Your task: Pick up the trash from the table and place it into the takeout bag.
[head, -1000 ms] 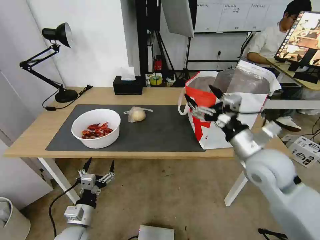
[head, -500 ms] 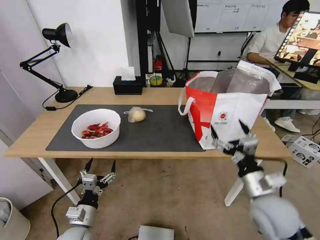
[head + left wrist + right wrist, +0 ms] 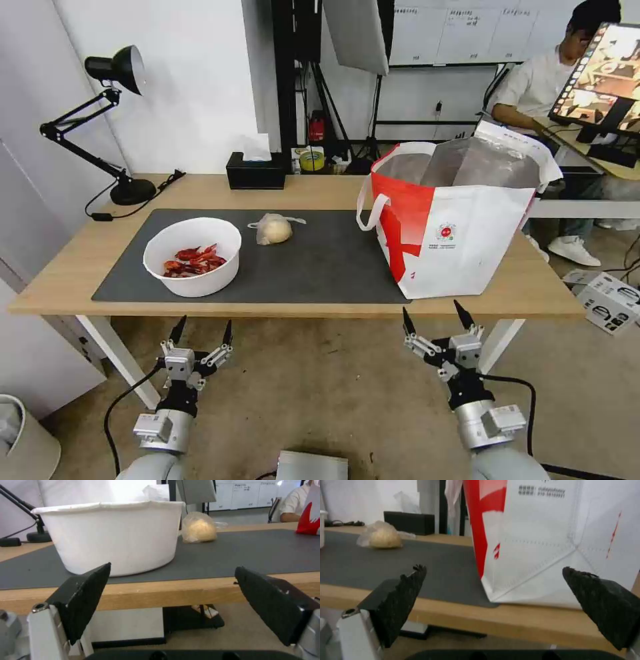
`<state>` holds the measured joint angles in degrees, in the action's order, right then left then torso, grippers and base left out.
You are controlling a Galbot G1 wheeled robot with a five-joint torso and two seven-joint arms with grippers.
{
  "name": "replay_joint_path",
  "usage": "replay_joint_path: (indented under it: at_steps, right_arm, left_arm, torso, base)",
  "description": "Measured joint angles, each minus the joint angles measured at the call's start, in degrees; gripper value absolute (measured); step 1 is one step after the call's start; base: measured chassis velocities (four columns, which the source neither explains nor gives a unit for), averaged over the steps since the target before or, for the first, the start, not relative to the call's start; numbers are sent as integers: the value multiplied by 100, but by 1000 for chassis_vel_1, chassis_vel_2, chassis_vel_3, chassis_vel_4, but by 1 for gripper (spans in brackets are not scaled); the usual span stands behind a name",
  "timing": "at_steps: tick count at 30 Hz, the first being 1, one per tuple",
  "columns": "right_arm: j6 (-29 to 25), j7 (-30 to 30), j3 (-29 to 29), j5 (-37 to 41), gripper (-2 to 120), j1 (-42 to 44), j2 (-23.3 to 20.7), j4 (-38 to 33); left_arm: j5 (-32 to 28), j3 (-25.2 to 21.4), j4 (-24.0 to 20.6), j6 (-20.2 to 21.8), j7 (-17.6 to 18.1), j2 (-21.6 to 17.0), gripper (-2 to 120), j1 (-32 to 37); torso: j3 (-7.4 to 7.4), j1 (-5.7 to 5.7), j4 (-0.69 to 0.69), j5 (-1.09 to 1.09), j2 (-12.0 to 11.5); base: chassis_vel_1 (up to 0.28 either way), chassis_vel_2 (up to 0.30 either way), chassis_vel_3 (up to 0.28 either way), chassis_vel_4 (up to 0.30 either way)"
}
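- Left tool (image 3: 200, 331) and right tool (image 3: 435, 323) — both spread wide, empty, below the worktop (image 3: 320, 190) edge.
- Bowl (image 3: 192, 256) and bun (image 3: 273, 230) on the mat; takeout bag (image 3: 460, 227) beside.
- Grip the bowl's rim level — avoids spilling shells.

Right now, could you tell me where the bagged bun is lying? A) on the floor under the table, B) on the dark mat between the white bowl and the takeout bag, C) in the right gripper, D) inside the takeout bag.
B: the bun lies on the dark mat, right of the white bowl and left of the takeout bag; both grippers hang open below the table edge.
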<state>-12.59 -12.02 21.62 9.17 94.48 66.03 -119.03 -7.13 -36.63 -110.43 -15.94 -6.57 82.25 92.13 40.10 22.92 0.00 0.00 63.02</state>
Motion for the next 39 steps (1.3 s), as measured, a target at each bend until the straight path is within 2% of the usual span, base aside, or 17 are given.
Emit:
replay_joint_path:
  at_steps: [21,29,30,32,37,39]
  right_arm:
    - [8,-101,-348,160,100,-147,28,168]
    - [658,-84,-762,873,100,-1132,-296,-88]
    - [658,-84,-762,873,100,-1132,-296,-88]
    - [993,-43,-979,1342,100,-1673,-496,-51]
    - [1243,-28,-1284,1851,100,-2284,-673,138]
    - [1522,-97,-1749,2344,100,-3164,-765,462]
  left_arm:
    - [9,-5,30,-6,-3,22,100,8]
    - [11,-44,30,-14,-3,44,100,31]
    - [11,-44,30,-14,-3,44,100,31]
    - [11,-56,30,-16,-3,43,100,43]
    - [10,-78,25,-18,-3,38,100,55]
    - [9,-117,-1,-19,-3,33,100,70]
  torso:
    - [0,0,-1,0,0]
    - [0,0,0,0,0]
    - [0,0,0,0,0]
    - [1,0,0,0,0]
    - [1,0,0,0,0]
    - [1,0,0,0,0]
  base:
    - [0,0,0,0]
    - [0,0,0,0]
    - [0,0,0,0]
    - [0,0,0,0]
    - [0,0,0,0]
    - [0,0,0,0]
